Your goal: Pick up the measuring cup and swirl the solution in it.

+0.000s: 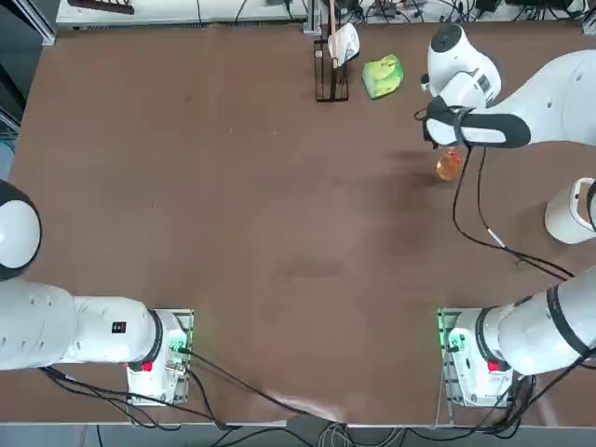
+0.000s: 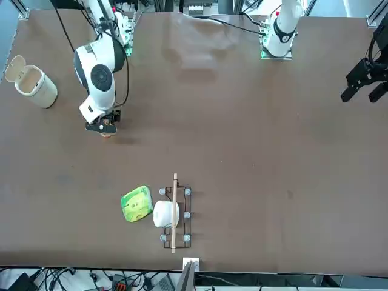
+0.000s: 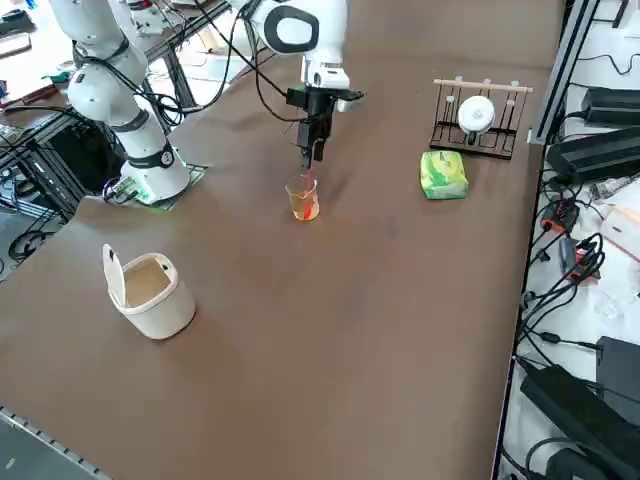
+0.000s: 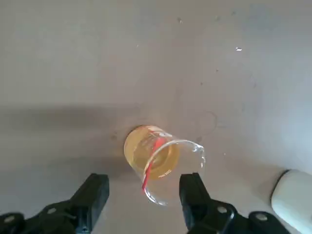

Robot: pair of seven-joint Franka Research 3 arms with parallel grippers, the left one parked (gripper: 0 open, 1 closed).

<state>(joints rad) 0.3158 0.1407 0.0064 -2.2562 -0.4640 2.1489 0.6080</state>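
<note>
White bin (image 3: 165, 310), lid flipped up, on the brown table (image 3: 300, 400), nearer the robot's own right side. Black wire rack (image 3: 497, 140) at the far side, wooden rod along it, white cup (image 3: 476, 114) on it. Right gripper (image 4: 144, 187) over the table, fingers apart, nothing between them clamped. Green-and-white bag (image 3: 443, 175) just beside the rack. Measuring cup (image 3: 303, 198) upright on the table under the gripper, red stick (image 4: 152, 163) leaning in it. Amber solution (image 4: 158, 158) in its bottom.
</note>
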